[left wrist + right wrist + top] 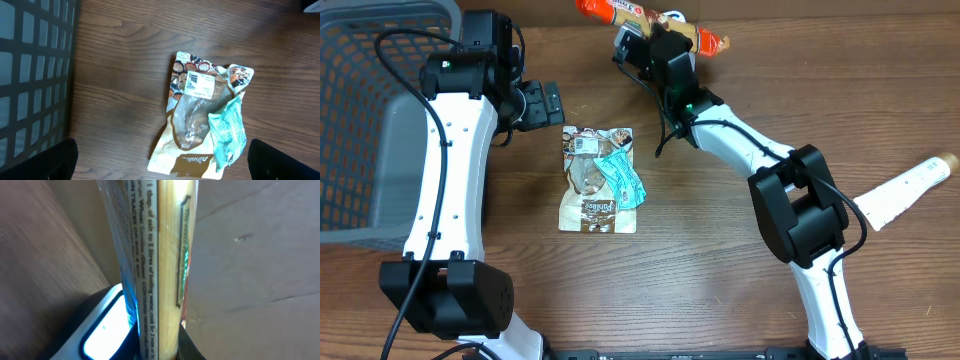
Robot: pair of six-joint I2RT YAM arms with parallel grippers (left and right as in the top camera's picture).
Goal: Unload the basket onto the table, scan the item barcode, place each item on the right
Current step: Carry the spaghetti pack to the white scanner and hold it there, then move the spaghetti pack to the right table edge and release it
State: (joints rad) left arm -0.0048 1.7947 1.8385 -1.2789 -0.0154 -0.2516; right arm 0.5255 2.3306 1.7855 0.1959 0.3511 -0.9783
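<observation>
The pack of pasta [620, 13] is at the top middle of the overhead frame, lying crosswise, with its red-orange ends showing on both sides of the right claw [655, 42]. This claw is closed almost fully around the middle of the pack and holds it. In the right wrist view the pack [160, 270] runs upright through the frame, with small printed cooking text on it, and a pale device [102, 332] with a bright window sits just beside it at the lower left.

The left claw [542, 103] is spread wide and holds nothing; it hangs left of centre. Just to its lower right, in the middle of the wooden table [720, 290], lies a brown pouch [590, 190], and a crumpled teal packet [623, 178] rests on its right side. A grey basket [360, 120] fills the upper left, and a white bottle [905, 188] lies at the right edge.
</observation>
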